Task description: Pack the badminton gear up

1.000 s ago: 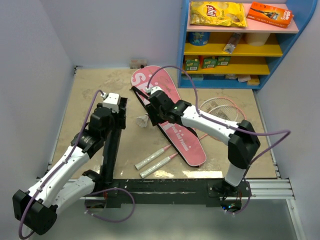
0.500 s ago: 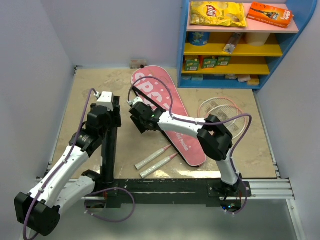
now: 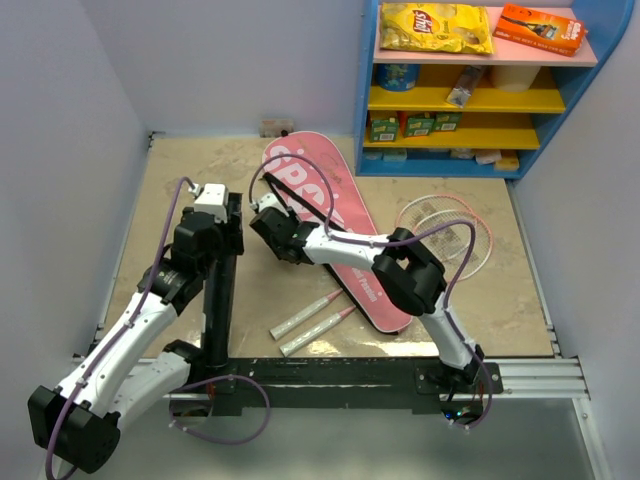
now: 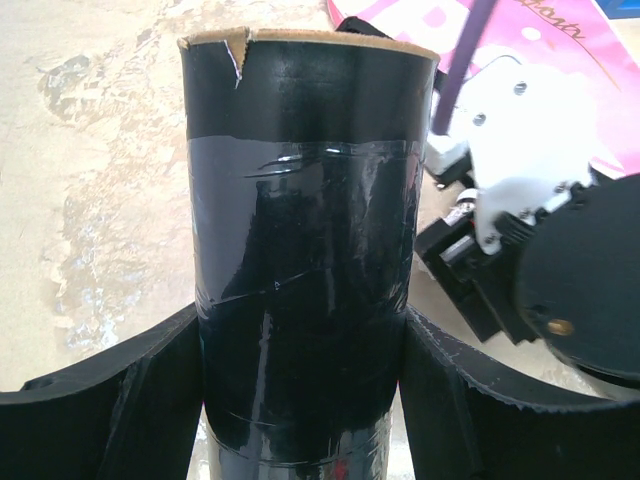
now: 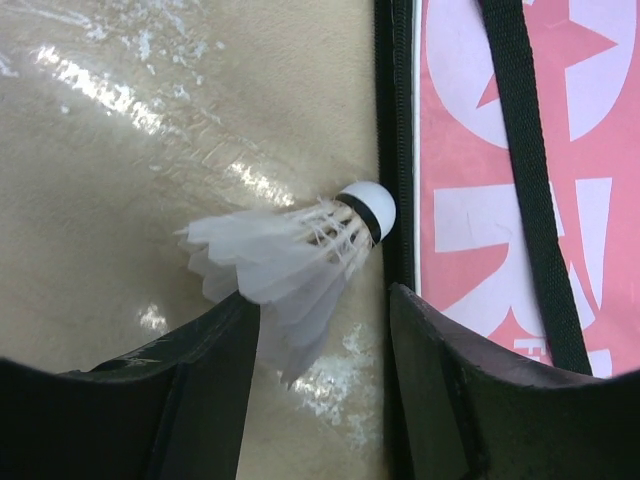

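Observation:
My left gripper [image 4: 305, 400] is shut on the long black tube [image 4: 305, 240], which stands roughly upright at the left of the table [image 3: 218, 290]. My right gripper [image 5: 320, 330] is open and low over the floor. A white feather shuttlecock [image 5: 290, 265] lies between its fingertips, its cork against the edge of the pink bag [image 5: 500, 150]. In the top view the right gripper [image 3: 270, 228] hides the shuttlecock, just right of the tube. The pink bag [image 3: 345, 225] lies diagonally at the centre. Two pink racket heads [image 3: 448, 225] show right of it, and their pale handles [image 3: 310, 322] stick out near its bottom end.
A blue shelf unit [image 3: 470, 90] stands at the back right with a yellow snack packet [image 3: 435, 27] and an orange box [image 3: 540, 27] on top. Walls close in on the left and right. A metal rail [image 3: 330, 375] runs along the near edge.
My right arm has swung left off the bag and come down over the shuttlecock. My left arm has shifted slightly left with the tube.

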